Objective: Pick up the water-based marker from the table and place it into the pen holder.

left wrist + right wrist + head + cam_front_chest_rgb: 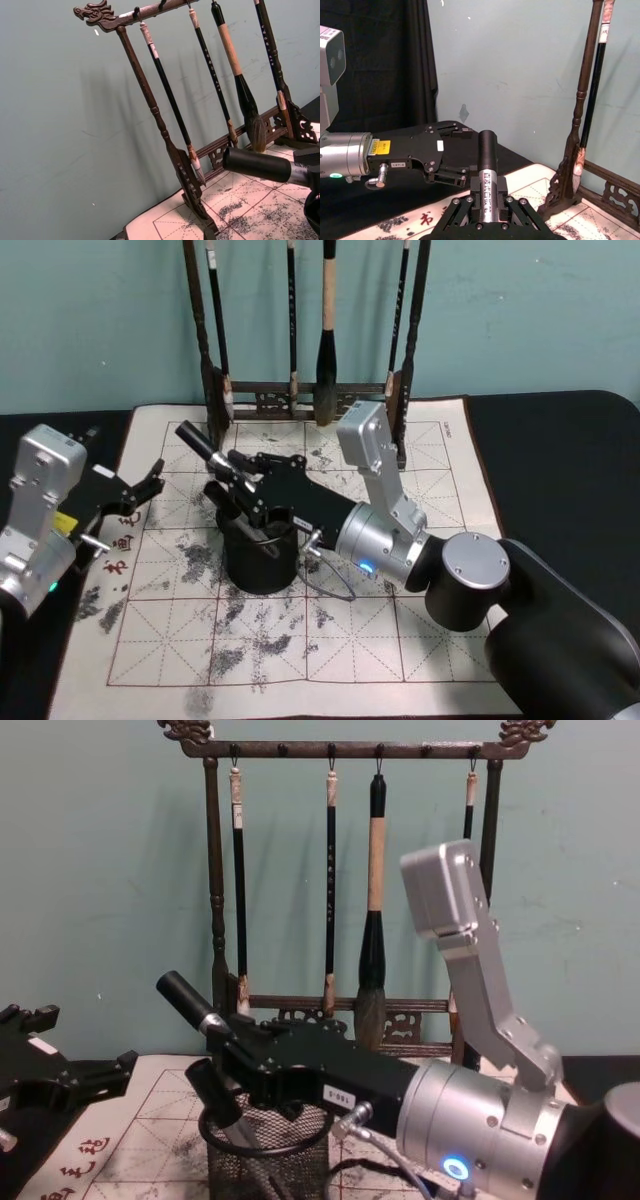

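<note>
Head view: my right gripper [240, 485] is clamped on the black-capped, silver-barrelled marker [212, 455], tilted over the black wire-mesh pen holder [258, 558], cap toward 10 o'clock. Left gripper [135, 492] idles agape at 9 o'clock. Chest view: marker [192, 1005] is above the rim [262, 1148]. Risk: releasing it this slanted could catch the rim and tip it out.

Black and silver marker [215, 462], black wire-mesh pen holder [259, 558], cream gridded mat [400, 650] with ink blotches, teal wall [540, 310].

Silver arms, black end effectors, yellow label
</note>
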